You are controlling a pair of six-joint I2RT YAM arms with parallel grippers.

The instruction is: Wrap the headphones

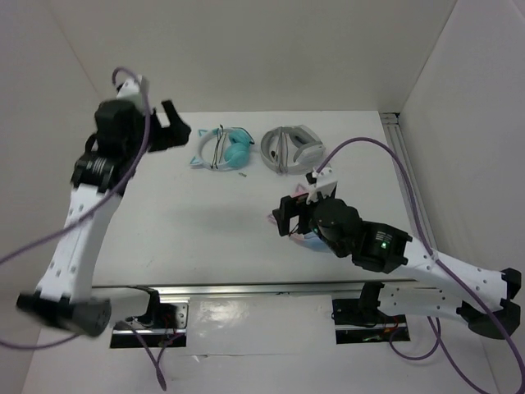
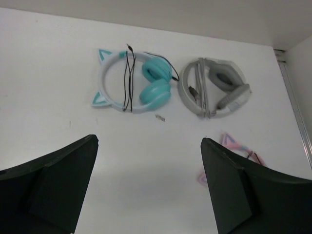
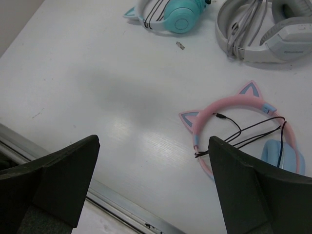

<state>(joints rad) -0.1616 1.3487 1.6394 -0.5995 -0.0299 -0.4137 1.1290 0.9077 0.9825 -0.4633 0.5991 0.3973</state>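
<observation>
Found the left pincer [image 1: 175, 123] wide open and holding nothing, up in the air at ten o'clock from the headphones [image 1: 225, 148]. Judged the step as backing off from a nearly done wrap. Best to lift away slow and straight, so as not to hook the thin black cable [image 2: 127, 78] and pull it loose. Best also to peek at the loose end by the cups before calling it done, and to tuck in any slack.

Saw the headphones lying flat on the white counter [image 1: 205, 238], near its far edge, at about eleven o'clock from the middle. Saw a pale band with two pointy teal ears at nine o'clock and two teal cups folded inside at three o'clock. Saw the cable wound a few times across the band, with one bit running over the cups. Spotted a tiny bit [image 2: 160, 117] on the counter at five o'clock, near the cups; could not tell what.

Noticed grey headphones [image 1: 290, 148] just beside, at three o'clock. Found the right pincer [image 3: 153, 141] wide open too, holding nothing, hovering by pink headphones [image 3: 214, 109].
</observation>
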